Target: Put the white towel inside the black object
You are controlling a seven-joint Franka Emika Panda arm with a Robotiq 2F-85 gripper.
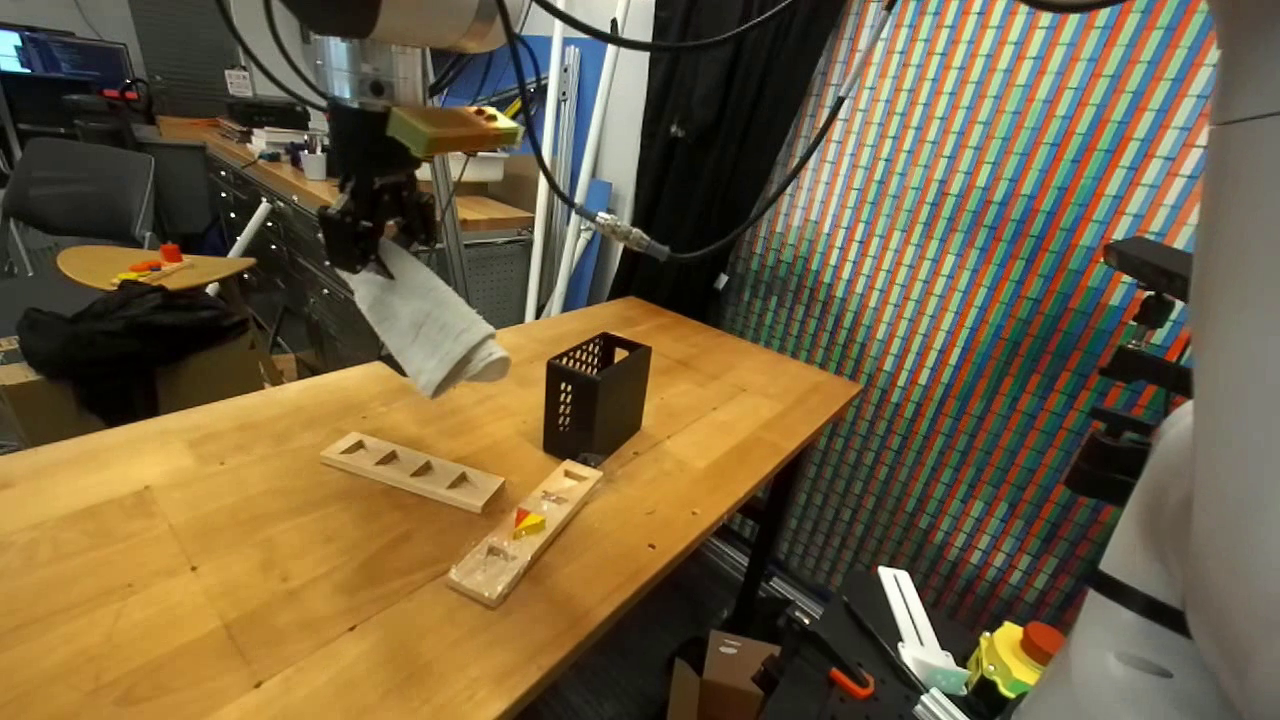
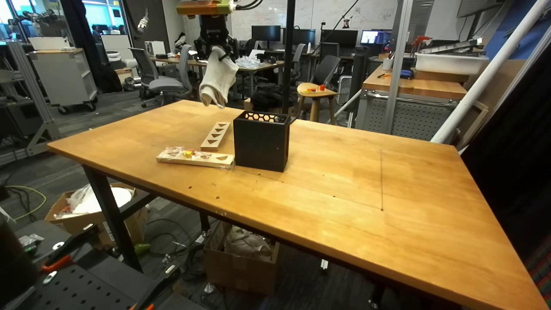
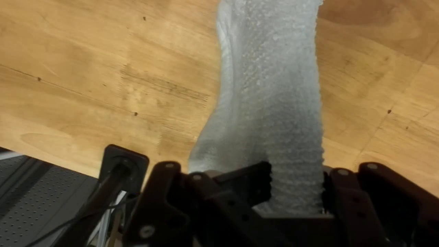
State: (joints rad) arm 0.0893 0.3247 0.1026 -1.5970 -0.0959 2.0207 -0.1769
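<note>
The white towel is folded and hangs from my gripper in both exterior views (image 1: 425, 325) (image 2: 218, 77). In the wrist view the towel (image 3: 274, 89) runs up from between the fingers. My gripper (image 1: 383, 250) is shut on one end of the towel, and the finger pads press on both its sides in the wrist view (image 3: 296, 188). The black object (image 1: 600, 400) is an open-topped box with perforated walls, upright on the table, also in an exterior view (image 2: 261, 144). The towel is above the table and apart from the box. The box is out of the wrist view.
Two wooden strips with triangular cutouts lie near the box: a bare one (image 1: 412, 472) and a plastic-wrapped one (image 1: 500, 560) holding coloured pieces. The wrapped strip lies close to the box's base. The wooden table (image 1: 300, 600) has its edge beyond the box (image 1: 740, 345).
</note>
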